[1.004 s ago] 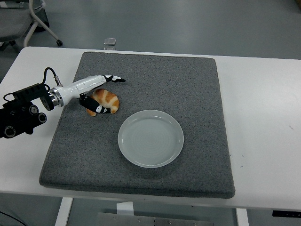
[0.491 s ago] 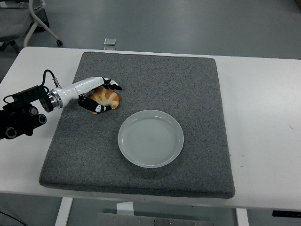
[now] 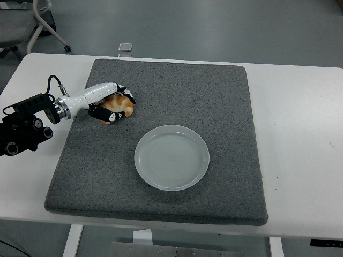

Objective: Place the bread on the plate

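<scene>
A golden-brown piece of bread sits in my left hand over the left part of the grey mat. The hand's fingers are curled around the bread, above and below it. I cannot tell whether it is lifted off the mat. A pale round plate lies empty on the mat, to the right of the hand and nearer the table's front edge. My left arm reaches in from the left edge. The right arm is out of view.
The mat lies on a white table. A small clear object sits at the table's far edge. An office chair base stands on the floor at the top left.
The fingers of my left hand have closed around the bread. The hand and bread have shifted slightly left and toward the far side of the mat.
</scene>
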Robot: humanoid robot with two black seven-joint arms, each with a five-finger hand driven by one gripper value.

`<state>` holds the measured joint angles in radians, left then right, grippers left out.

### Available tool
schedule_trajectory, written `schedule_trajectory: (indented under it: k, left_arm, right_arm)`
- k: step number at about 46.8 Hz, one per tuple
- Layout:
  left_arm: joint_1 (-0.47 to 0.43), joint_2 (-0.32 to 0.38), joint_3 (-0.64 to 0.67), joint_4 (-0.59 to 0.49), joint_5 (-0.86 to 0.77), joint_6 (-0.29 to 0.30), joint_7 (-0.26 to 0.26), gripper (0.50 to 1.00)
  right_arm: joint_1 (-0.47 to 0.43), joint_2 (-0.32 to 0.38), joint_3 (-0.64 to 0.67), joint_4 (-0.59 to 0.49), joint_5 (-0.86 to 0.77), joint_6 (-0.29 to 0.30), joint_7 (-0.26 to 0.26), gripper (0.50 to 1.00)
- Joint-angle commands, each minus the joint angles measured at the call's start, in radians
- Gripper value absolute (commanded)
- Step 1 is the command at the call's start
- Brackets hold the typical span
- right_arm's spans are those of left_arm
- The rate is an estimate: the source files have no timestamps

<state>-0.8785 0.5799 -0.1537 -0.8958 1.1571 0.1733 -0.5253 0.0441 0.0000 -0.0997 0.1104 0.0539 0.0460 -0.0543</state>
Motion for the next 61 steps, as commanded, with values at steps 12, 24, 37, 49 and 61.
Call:
schedule_trajectory:
  k: [12,24,37,49,61]
  left_arm:
    - [0.003,0.009,0.0,-0.002,-0.011,-0.006,-0.002,0.5]
    - [-0.042,0.075,0.0,-0.005,0.001,-0.006,-0.002,0.5]
    - [-0.123,0.167,0.002,-0.011,0.003,-0.035,-0.002,0.5]
    - [-0.195,0.192,0.0,-0.011,0.003,-0.061,-0.002,0.5]
    - [-0.298,0.19,0.025,-0.063,0.007,-0.063,0.004,0.5]
  right_arm:
    - [0.0,0.0,0.0,0.0,0.0,0.0,0.001,0.93]
    - [0.0,0.0,0.0,0.0,0.0,0.0,-0.001,0.93]
    - [0.0,0.0,0.0,0.0,0.0,0.0,-0.001,0.93]
    - [0.0,0.0,0.0,0.0,0.0,0.0,-0.001,0.93]
    - [0.0,0.0,0.0,0.0,0.0,0.0,0.001,0.93]
